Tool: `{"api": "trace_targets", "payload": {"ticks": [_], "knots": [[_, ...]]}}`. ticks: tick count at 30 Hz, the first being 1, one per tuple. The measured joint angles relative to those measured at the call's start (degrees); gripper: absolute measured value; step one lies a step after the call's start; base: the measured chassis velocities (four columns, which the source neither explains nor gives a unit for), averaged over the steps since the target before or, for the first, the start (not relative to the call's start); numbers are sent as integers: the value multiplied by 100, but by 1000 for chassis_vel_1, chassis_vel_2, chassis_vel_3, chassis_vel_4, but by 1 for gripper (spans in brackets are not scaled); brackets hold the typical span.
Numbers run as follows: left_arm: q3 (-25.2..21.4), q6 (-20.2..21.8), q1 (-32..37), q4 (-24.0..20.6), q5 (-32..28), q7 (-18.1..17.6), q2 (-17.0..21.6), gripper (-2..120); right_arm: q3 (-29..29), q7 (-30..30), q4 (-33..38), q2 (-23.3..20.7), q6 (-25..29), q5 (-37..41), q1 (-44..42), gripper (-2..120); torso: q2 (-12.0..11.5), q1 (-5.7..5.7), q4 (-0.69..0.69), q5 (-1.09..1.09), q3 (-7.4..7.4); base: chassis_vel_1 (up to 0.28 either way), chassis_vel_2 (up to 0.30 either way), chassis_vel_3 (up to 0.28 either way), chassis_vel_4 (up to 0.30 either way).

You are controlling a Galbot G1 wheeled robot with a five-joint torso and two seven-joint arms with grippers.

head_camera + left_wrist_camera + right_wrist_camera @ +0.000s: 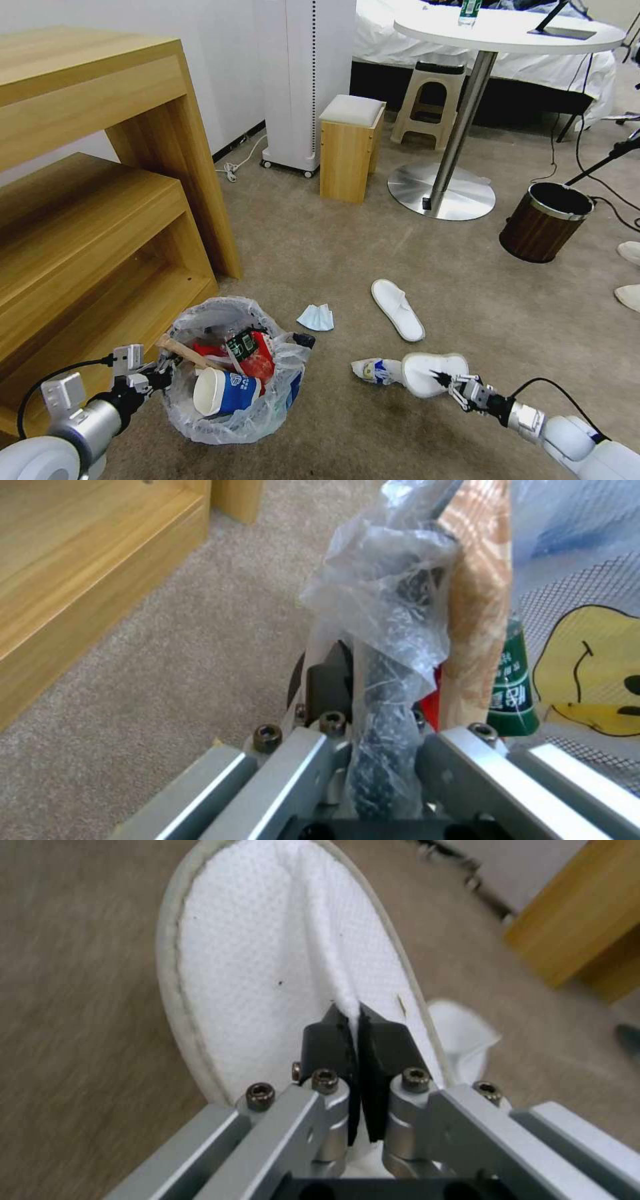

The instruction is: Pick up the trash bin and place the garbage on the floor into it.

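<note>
The trash bin (pixel 237 420), lined with crinkly clear plastic, sits low on the left over the beige carpet (pixel 320 253). It holds a blue-white paper cup (pixel 227 392), red wrappers (pixel 257 363) and a wooden stick (pixel 183 352). My left gripper (pixel 163 377) is shut on the bin's rim (pixel 383 690), pinching plastic and black mesh. My right gripper (pixel 443 381) is shut on a fold of a white slipper (pixel 430 370), the slipper (pixel 267 980) fabric pinched between the black pads (pixel 327 1045). A crushed blue-white wrapper (pixel 375 371) lies beside it. A second white slipper (pixel 398 309) and a light-blue mask (pixel 316 318) lie on the floor.
A wooden shelf unit (pixel 87 200) stands close on the left. A wood-brown metal-rimmed bin (pixel 543 223), a round table base (pixel 443 190), a small wooden stool (pixel 350 147) and a white appliance (pixel 303 80) stand farther off. Cables run at the right.
</note>
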Motion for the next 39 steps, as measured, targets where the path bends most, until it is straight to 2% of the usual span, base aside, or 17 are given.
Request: {"api": "trace_targets", "payload": {"ticks": [8, 26, 39], "knots": [[25, 0, 24, 14, 27, 5, 51, 0, 34, 154, 404, -121, 0, 250, 15, 0, -1, 0, -1, 0, 0, 0, 0, 0, 0], [159, -8, 105, 91, 337, 74, 7, 0, -725, 729, 1901, -413, -22, 1095, 901, 0, 0, 0, 1, -1, 0, 0, 0, 0, 0], [228, 1, 1, 166, 369, 60, 84, 0, -809, 997, 2934, -651, -114, 1383, 1146, 0, 0, 0, -1, -1, 0, 0, 0, 0, 0]]}}
